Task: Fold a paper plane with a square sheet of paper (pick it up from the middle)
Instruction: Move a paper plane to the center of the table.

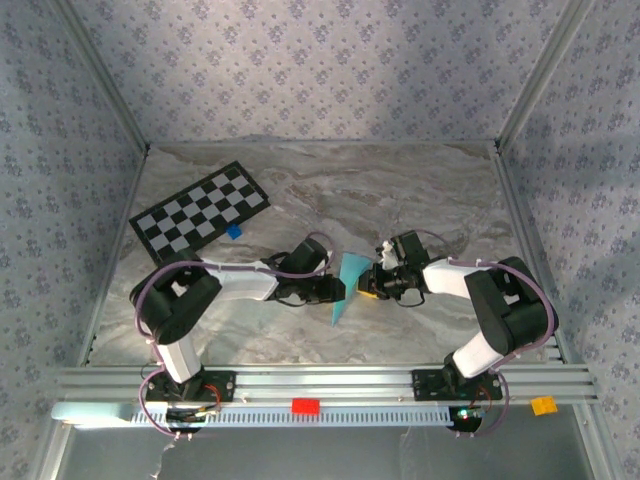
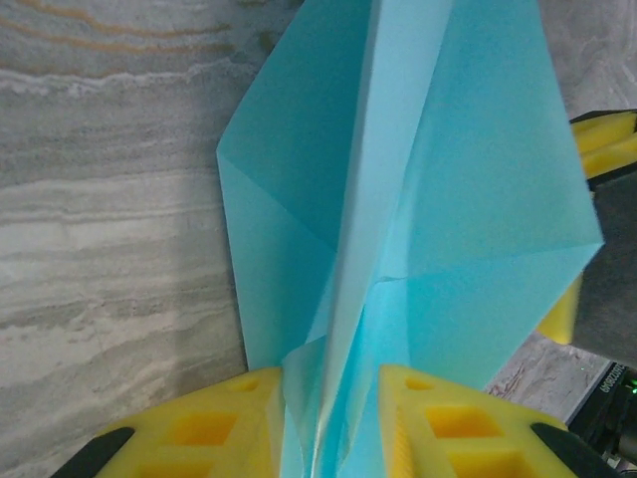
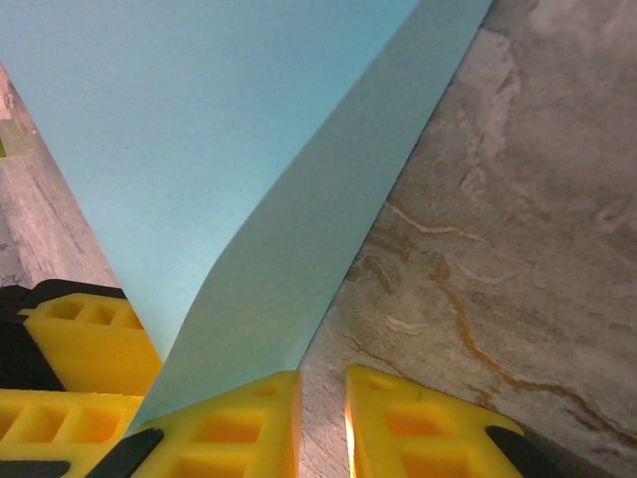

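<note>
- Between the left jaws, the paper is sitting with its folded tail pinched: both yellow pads are pressing on a bunched fan of layers filling the gap.
- Straight ahead of those jaws the long centre crease is running away from them, and the paper's long axis is lying across the left arm's reach.
- Just beside the right jaws, a broad flap is rising off their left pad; they are standing nearly together with a slit of table showing between, and I cannot tell whether they are gripping an edge.
- Seen from above, the paper is standing between the two sets of jaws, both equally near; the next crease is probably depending on the right jaws working across that axis.
</note>
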You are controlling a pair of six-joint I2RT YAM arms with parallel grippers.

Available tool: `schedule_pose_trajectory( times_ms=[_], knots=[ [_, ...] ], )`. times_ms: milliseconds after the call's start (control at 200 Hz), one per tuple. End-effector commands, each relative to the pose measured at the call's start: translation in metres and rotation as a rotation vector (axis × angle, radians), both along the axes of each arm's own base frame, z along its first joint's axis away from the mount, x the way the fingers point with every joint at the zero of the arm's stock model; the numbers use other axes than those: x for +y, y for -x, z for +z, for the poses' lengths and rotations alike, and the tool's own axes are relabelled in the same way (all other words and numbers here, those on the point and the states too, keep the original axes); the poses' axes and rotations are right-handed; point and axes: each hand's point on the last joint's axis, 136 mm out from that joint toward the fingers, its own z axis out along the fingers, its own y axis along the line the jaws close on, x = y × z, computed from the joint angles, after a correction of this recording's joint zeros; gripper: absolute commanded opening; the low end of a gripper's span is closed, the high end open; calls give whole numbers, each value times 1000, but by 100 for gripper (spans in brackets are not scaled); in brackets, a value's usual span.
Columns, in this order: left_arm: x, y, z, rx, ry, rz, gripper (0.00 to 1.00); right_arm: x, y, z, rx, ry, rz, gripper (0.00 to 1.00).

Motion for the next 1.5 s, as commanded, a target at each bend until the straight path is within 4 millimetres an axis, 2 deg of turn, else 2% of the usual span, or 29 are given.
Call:
schedule_pose_trajectory(
  times_ms=[0,270,735,800,905,1084,1204,1494],
  knots=[
    [-12,0,6,-13,27,-41,29,3,4,-2,22,-8,7,20],
    [-17,0,7,-14,36,-54,24,3,4,-2,21,-7,7,20],
    [-17,-1,6,-2,6,-46,6,-1,-1,-1,1,9,-13,20],
    [-11,-4,5,-15,-46,-26,4,-5,-3,2,-19,19,-30,20],
    [0,-12,17,-75,-105,19,2,-12,-8,11,-54,22,-58,20],
    [51,-28,32,-175,-357,142,1,-33,-14,26,-137,63,-133,21],
    [79,-31,39,-206,-495,179,1,-42,-15,36,-178,82,-168,21],
    [88,-32,41,-221,-564,163,1,-42,-17,41,-187,77,-184,22]
  ],
)
